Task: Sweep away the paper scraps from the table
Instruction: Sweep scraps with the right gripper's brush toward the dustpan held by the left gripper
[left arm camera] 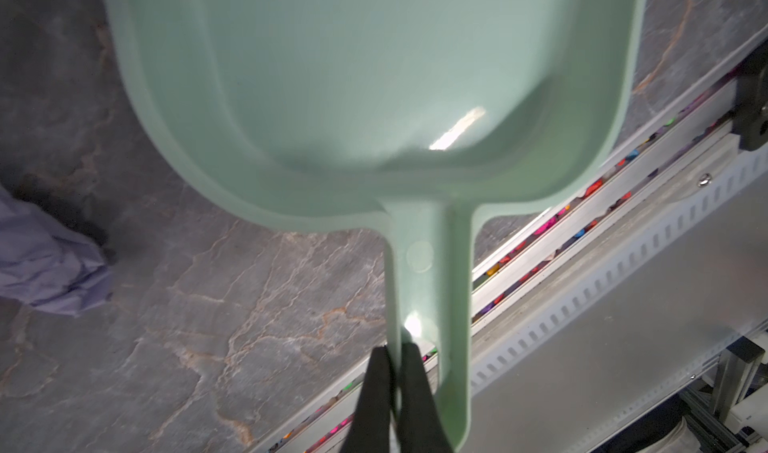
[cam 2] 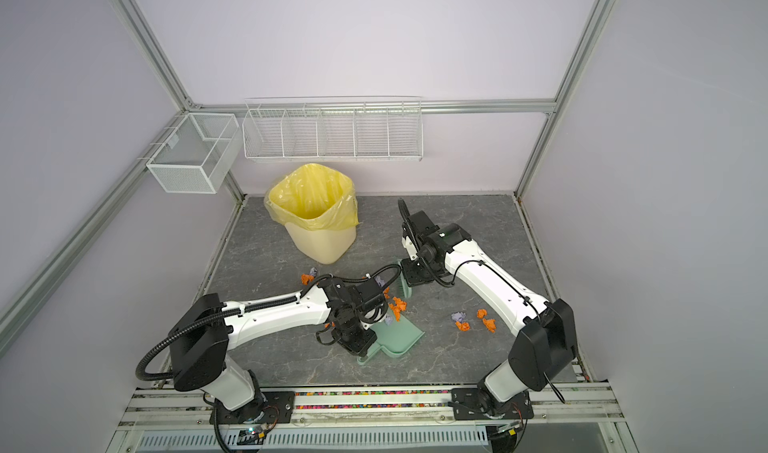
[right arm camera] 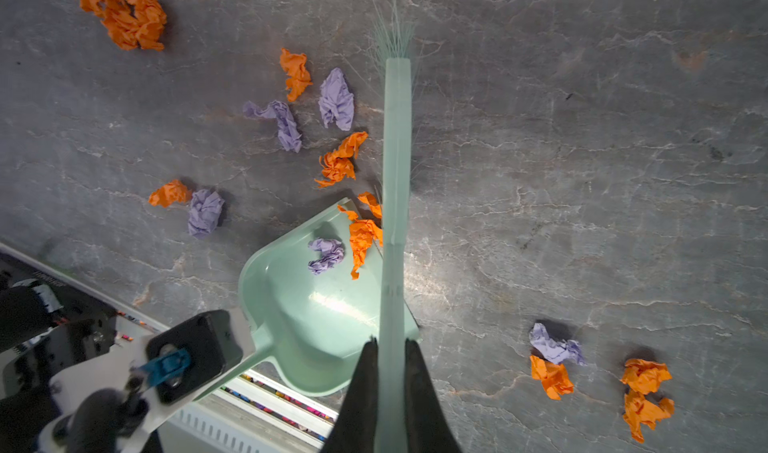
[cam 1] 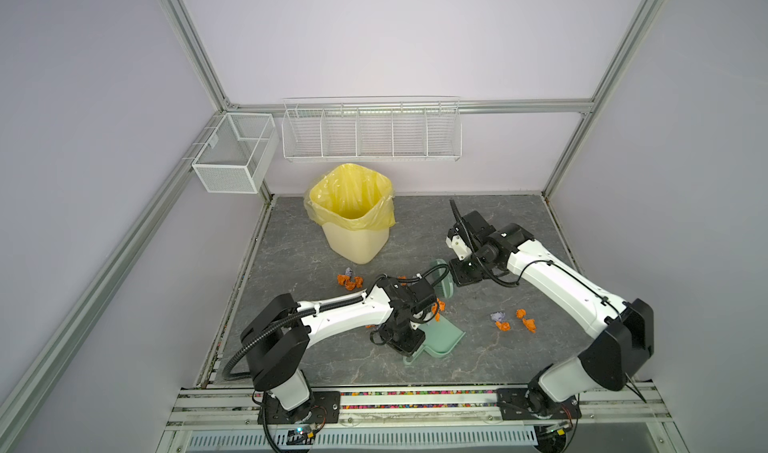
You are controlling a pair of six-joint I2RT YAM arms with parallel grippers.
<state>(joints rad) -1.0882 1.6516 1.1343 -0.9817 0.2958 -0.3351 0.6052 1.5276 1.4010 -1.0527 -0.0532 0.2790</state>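
The desk is dark grey with thin pale lines on it, like stone. It is the floor of a small booth. The walls are pale lilac, and shiny metal bars run along the corners and edges. A white mesh basket hangs on the left bar. A long wire rack with five parts hangs on the back wall. A cream bin with a yellow bag in it stands at the back of the desk, a bit left of the middle. A metal rail runs along the front edge, with tiny bright bits in its grooves.

The paper scraps are small orange and pale purple wads. They lie on the desk in bunches. One bunch is in front of the bin, one is by the mouth of the mint-green dustpan, and one is off to the right, well apart from the pan. One purple wad and one orange wad sit just inside the pan's mouth.

The left claw is squeezed tight on one edge of the dustpan's handle. The pan is near the front middle of the desk, with its handle pointing at the front edge. The right claw is pinched on the mint-green brush. The brush reaches out past one side of the pan, with its bristles at the far end. I cannot tell if the bristles touch the desk.
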